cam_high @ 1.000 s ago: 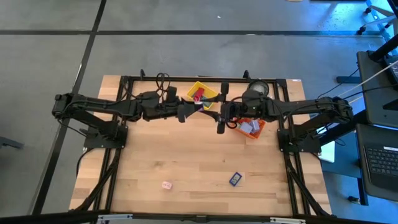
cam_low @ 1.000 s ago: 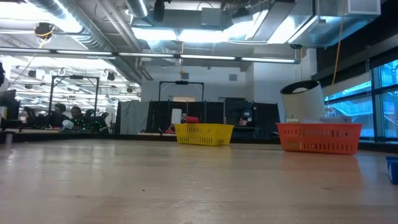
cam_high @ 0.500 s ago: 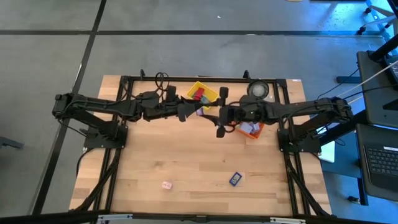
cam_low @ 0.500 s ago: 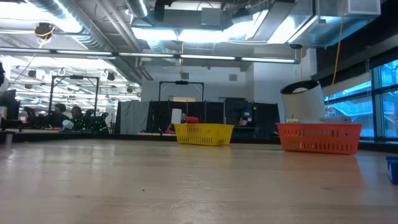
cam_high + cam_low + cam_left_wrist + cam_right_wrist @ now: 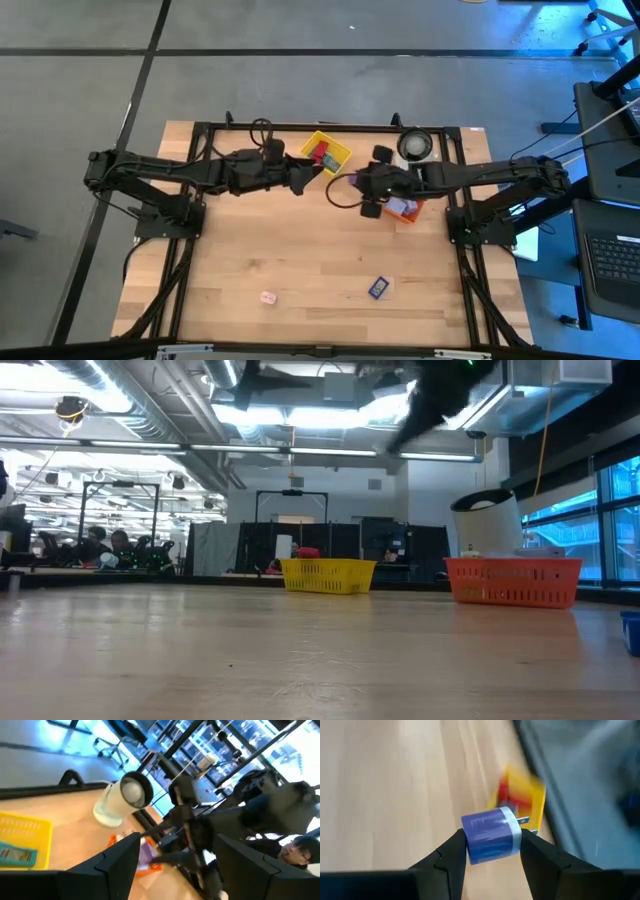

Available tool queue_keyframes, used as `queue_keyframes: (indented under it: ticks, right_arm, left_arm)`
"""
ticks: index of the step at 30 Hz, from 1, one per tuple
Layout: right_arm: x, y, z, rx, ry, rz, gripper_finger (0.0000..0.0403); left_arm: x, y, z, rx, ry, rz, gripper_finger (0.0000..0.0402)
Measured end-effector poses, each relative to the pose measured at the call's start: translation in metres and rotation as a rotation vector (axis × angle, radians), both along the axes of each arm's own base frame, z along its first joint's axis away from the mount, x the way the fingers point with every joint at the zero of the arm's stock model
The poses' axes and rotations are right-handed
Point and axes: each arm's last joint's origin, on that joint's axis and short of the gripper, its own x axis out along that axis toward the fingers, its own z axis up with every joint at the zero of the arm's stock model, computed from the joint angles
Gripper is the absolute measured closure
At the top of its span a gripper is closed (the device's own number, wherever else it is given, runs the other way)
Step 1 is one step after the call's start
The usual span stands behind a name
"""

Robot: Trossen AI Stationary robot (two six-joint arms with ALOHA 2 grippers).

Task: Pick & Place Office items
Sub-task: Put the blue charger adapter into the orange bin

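A blue-lavender block (image 5: pixel 490 837) with two metal prongs sits between the fingers of my right gripper (image 5: pixel 492 842), which is shut on it. In the high view the right gripper (image 5: pixel 352 184) hangs above the table between the yellow bin (image 5: pixel 325 150) and the orange bin (image 5: pixel 405 208). My left gripper (image 5: pixel 175 870) faces it from the left, by the yellow bin, open with nothing between its fingers. Red pieces (image 5: pixel 320 152) lie in the yellow bin. A dark blue item (image 5: pixel 378 287) and a pink item (image 5: pixel 267 297) lie on the table near the front. My right gripper pinches the block's two opposite sides (image 5: pixel 470 845) between its two fingers. The fingers come from the table's right, slanting down. The block's pronged end (image 5: pixel 522 822) points sideways, past the right-hand finger, and the block is lifted clear of the table.
A white round roll (image 5: pixel 415 145) lies at the back right behind the orange bin (image 5: pixel 512 582). The yellow bin (image 5: pixel 328 575) stands at the back middle. A wide stretch of bare wood (image 5: pixel 300 250) runs from the bins to the near edge. People sit in the room beyond.
My right gripper has tipped downward and turned about its wrist, and has sunk a little: its dark arm now shows at the top of the low view, where it did not before.
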Motion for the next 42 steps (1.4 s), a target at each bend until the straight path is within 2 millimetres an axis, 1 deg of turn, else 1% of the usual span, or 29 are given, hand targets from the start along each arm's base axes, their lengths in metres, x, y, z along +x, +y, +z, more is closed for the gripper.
queue_keyframes:
  ticks: [5, 8, 11, 15, 18, 24, 26, 30, 36, 39, 42]
  right_arm:
    - [-0.026, -0.008, -0.023, 0.139, 0.251, -0.192, 0.0244]
    - [-0.044, -0.011, -0.037, 0.168, 0.405, -0.293, 0.0244]
    - [-0.057, -0.013, -0.053, 0.183, 0.494, -0.373, 0.0244]
    - [-0.064, -0.015, -0.07, 0.213, 0.505, -0.461, 0.0244]
    - [-0.064, -0.017, -0.077, 0.242, 0.454, -0.517, 0.0244]
    - [-0.06, -0.021, -0.077, 0.263, 0.387, -0.554, 0.0243]
    - [-0.06, -0.022, -0.077, 0.271, 0.392, -0.559, 0.0243]
    - [-0.06, -0.023, -0.078, 0.34, 0.388, -0.581, 0.0243]
    - [-0.061, -0.024, -0.078, 0.366, 0.391, -0.596, 0.0242]
    - [-0.061, -0.024, -0.078, 0.371, 0.384, -0.607, 0.0233]
    - [-0.061, -0.024, -0.078, 0.371, 0.384, -0.607, 0.0213]
  left_arm:
    - [0.0, 0.0, -0.003, -0.033, 0.022, -0.001, 0.0151]
    - [-0.001, 0.0, -0.005, -0.042, 0.034, 0.0, 0.0151]
    - [-0.001, -0.001, -0.005, -0.043, 0.035, -0.002, 0.0151]
    - [-0.001, -0.001, -0.005, -0.043, 0.036, -0.002, 0.0151]
    - [-0.001, -0.001, -0.005, -0.043, 0.037, -0.002, 0.0151]
    - [-0.001, -0.001, -0.005, -0.043, 0.036, -0.002, 0.0151]
    - [-0.001, -0.001, -0.005, -0.043, 0.036, -0.004, 0.0151]
    - [0.0, -0.002, -0.005, -0.049, 0.037, -0.036, 0.0151]
    - [0.0, -0.003, -0.005, -0.053, 0.037, -0.058, 0.0151]
    - [0.0, -0.003, -0.005, -0.053, 0.037, -0.058, 0.0151]
    - [0.0, -0.003, -0.005, -0.053, 0.037, -0.058, 0.0151]
